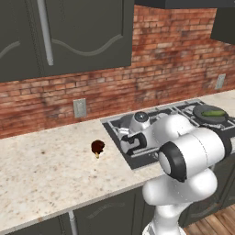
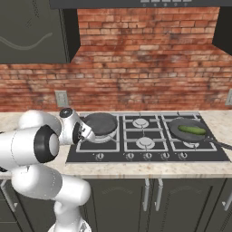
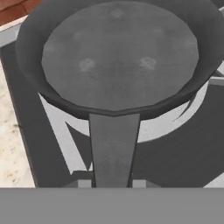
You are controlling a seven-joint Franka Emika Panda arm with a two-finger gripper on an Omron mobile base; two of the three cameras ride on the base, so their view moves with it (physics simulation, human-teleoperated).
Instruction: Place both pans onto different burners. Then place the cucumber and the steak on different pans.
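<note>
A pale speckled stone table (image 1: pixel 46 170) runs under a red brick wall (image 2: pixel 145 68) and dark cabinets (image 1: pixel 69 32), with a black cooktop (image 2: pixel 149 154) set into it; no writing is legible. The right pan (image 2: pixel 188 129) holds the cucumber (image 2: pixel 192 130), the left pan (image 2: pixel 100 123) sits empty on its burner (image 3: pixel 175 127) with the claw (image 3: pixel 113 181) clamped on its handle (image 3: pixel 113 148), and the steak (image 1: pixel 97 147) lies on the table left of the cooktop.

brick wall (image 2: pixel 149 68), wall outlet (image 1: pixel 80 108), dark cabinets (image 1: pixel 64 32)
</note>
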